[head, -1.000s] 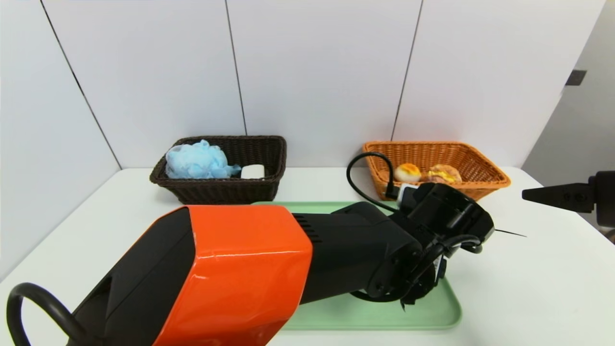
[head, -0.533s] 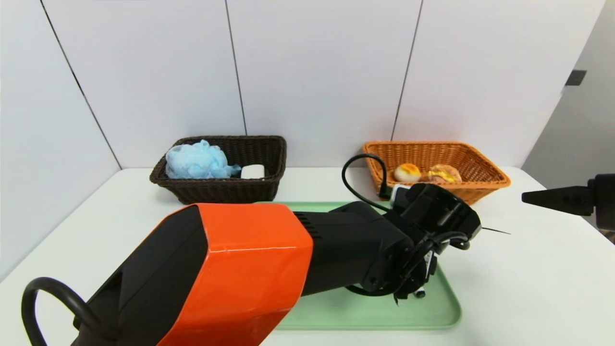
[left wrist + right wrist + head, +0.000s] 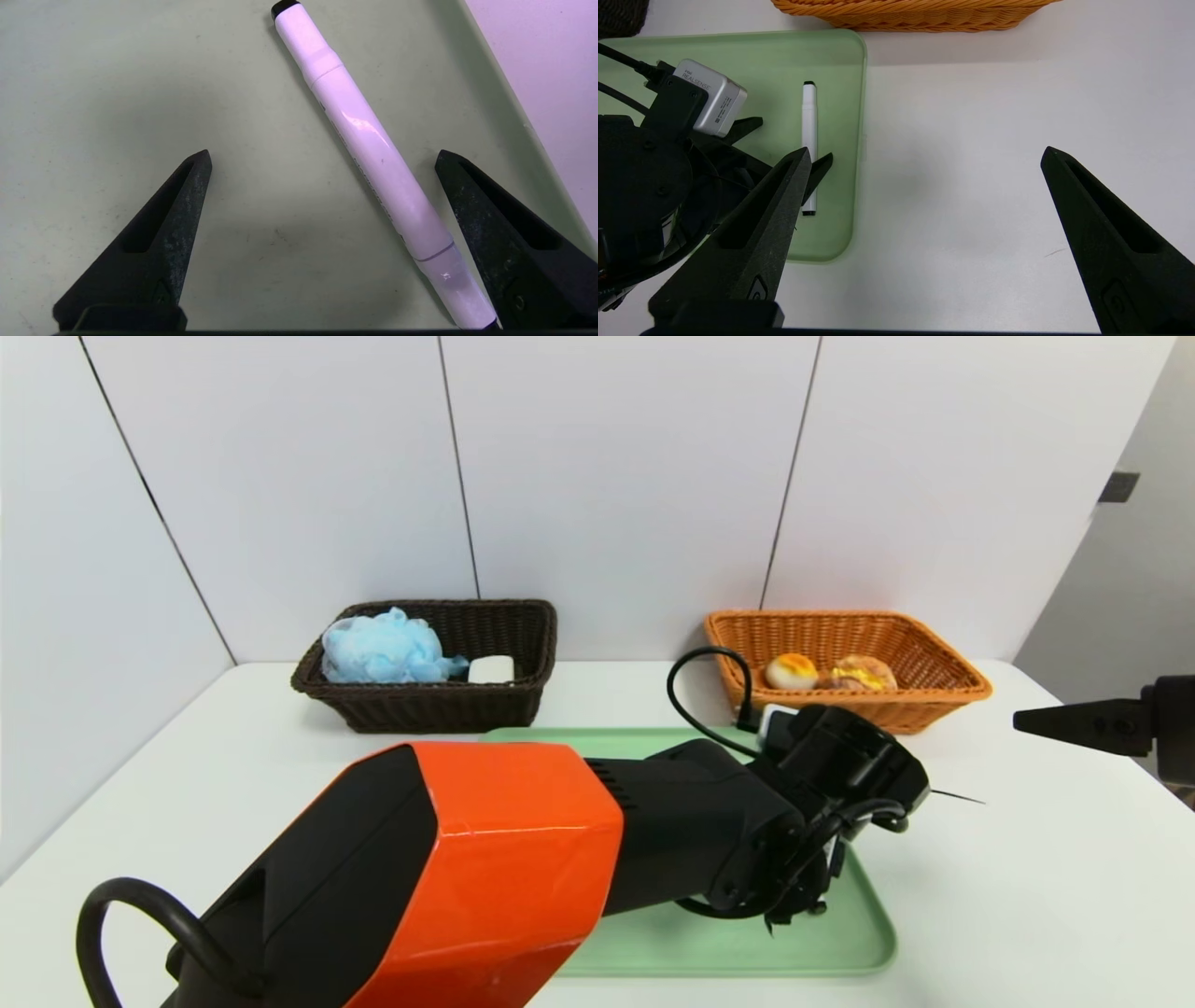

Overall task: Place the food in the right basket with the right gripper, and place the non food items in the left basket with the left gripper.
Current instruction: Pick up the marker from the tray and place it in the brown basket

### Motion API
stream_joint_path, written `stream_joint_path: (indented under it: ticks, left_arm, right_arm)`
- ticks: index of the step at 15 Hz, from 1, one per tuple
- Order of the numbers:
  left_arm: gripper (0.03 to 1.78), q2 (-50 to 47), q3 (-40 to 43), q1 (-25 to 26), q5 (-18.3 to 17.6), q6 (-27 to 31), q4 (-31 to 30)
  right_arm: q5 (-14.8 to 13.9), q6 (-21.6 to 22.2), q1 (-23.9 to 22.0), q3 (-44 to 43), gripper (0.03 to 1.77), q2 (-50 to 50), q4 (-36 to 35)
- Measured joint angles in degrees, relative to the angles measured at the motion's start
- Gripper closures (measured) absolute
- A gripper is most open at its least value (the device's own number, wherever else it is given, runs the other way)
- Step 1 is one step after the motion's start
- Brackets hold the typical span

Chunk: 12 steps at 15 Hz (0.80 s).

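The slim white marker pen [image 3: 364, 140] lies on the green tray [image 3: 840, 947], near its right edge. My left gripper [image 3: 323, 156] hangs open low over it. The pen slants between the two fingers, close beside one finger [image 3: 495, 219]. The pen [image 3: 809, 121] also shows in the right wrist view. The left basket [image 3: 420, 709] holds the blue pouf [image 3: 383, 649] and the soap bar [image 3: 491, 669]. In the right basket [image 3: 934, 709] sit the bun [image 3: 792, 671] and the cream puff [image 3: 864, 672]. My right gripper [image 3: 1022, 717] stays open above the table's right side with nothing in it.
My orange and black left arm [image 3: 485, 859] reaches across the tray and hides most of it in the head view. White wall panels stand just behind both baskets. Bare white table [image 3: 962, 196] lies to the right of the tray.
The left wrist has shifted a little to the left over the tray. The right gripper has stayed where it was.
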Motion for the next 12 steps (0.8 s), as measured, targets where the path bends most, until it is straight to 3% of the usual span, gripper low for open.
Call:
stream_joint_path:
  ticks: [1, 5, 9, 10, 12]
  left_arm:
    - [0.12, 0.0, 0.0, 0.0, -0.02, 0.0, 0.02]
    - [0.69, 0.0, 0.0, -0.05, 0.06, 0.13, 0.11]
    - [1.12, 0.0, 0.02, 0.0, 0.05, 0.29, -0.26]
    - [1.64, 0.0, 0.02, 0.0, 0.06, 0.3, -0.28]
    - [1.65, -0.02, 0.02, 0.0, 0.09, 0.3, -0.28]
  right_arm:
    - [0.02, -0.02, -0.02, 0.0, 0.1, 0.0, 0.0]
    - [0.0, -0.04, 0.0, -0.11, 0.1, 0.0, -0.1]
    - [0.04, 0.02, 0.02, -0.18, 0.1, 0.0, -0.07]
    - [0.02, 0.0, 0.02, -0.2, 0.1, 0.0, -0.07]
    - [0.02, -0.02, 0.0, -0.2, 0.1, 0.0, -0.1]
